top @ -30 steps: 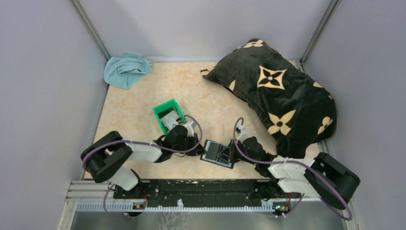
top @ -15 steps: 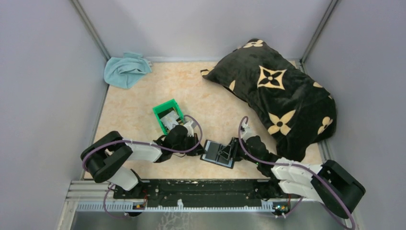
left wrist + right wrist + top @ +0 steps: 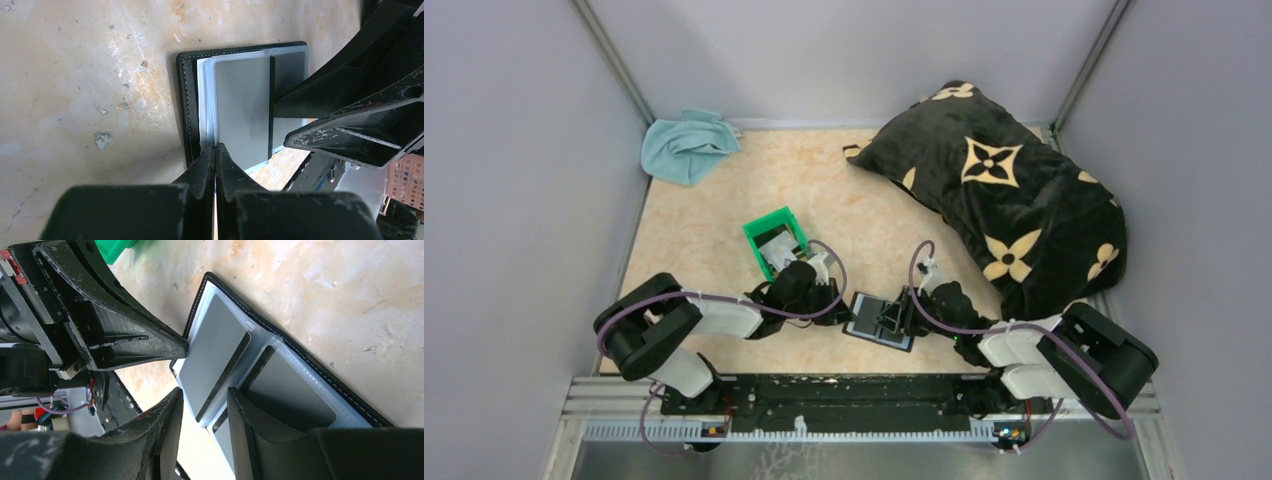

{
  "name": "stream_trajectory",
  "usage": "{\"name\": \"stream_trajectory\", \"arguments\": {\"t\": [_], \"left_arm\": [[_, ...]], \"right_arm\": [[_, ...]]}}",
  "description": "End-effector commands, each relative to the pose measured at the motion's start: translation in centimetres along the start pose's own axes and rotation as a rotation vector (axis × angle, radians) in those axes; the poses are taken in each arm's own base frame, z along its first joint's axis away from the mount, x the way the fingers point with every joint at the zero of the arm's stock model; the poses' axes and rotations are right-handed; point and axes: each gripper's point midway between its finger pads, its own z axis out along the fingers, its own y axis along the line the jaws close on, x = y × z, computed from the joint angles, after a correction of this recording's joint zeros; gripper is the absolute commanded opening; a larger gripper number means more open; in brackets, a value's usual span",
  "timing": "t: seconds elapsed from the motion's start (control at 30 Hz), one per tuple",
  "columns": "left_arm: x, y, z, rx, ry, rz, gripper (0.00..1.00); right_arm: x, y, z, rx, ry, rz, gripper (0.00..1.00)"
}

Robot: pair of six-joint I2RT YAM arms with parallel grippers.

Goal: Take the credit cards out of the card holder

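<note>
The card holder [image 3: 879, 322] lies open on the table between my two arms, black-edged [image 3: 189, 100] with clear sleeves. A grey credit card [image 3: 212, 357] sits fully inside a sleeve, and a darker card [image 3: 292, 390] sits in the sleeve beside it. My left gripper [image 3: 215, 149] is shut, its tips resting on the holder's sleeve edge. My right gripper [image 3: 205, 405] is open over the holder, with a corner of the grey card [image 3: 242, 107] between its fingers, untouched. In the top view the left gripper [image 3: 844, 308] and right gripper [image 3: 898, 315] flank the holder.
A green bin [image 3: 775, 240] with pale flat things inside stands just behind the left gripper. A large black pillow [image 3: 1009, 195] with tan flowers fills the right back. A teal cloth [image 3: 686, 145] lies in the back left corner.
My right gripper has opened from shut, and its arm has swung slightly left over the holder. The left arm and the holder have stayed put.
</note>
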Motion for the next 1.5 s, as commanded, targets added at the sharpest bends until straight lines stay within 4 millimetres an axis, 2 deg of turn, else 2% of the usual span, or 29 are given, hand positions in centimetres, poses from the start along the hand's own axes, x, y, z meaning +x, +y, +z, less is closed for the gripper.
{"name": "stream_trajectory", "arguments": {"t": [0.0,0.33,0.43,0.7,0.87,1.07,1.47], "left_arm": [[1.4,1.2,0.1,-0.041,0.054,-0.013,0.00],[1.5,1.3,0.1,-0.044,0.060,-0.016,0.00],[1.5,1.3,0.1,-0.044,0.060,-0.016,0.00],[1.6,1.5,0.2,-0.048,0.062,-0.020,0.00],[1.7,1.4,0.3,-0.043,0.064,-0.025,0.00],[1.8,1.6,0.5,-0.044,0.067,-0.029,0.00],[2.0,1.6,0.6,-0.039,0.069,-0.037,0.00]], "right_arm": [[-1.0,1.4,0.7,-0.058,-0.022,-0.013,0.38],[-1.1,3.1,0.8,-0.154,-0.026,0.024,0.36],[-1.2,3.4,0.7,-0.168,-0.033,0.039,0.32],[-1.2,2.9,0.5,-0.142,-0.041,0.039,0.17],[-1.2,2.3,0.3,-0.102,-0.042,0.026,0.13],[-1.3,1.5,-0.2,-0.060,-0.051,0.012,0.00],[-1.8,0.0,-1.3,0.010,-0.071,-0.008,0.00]]}}
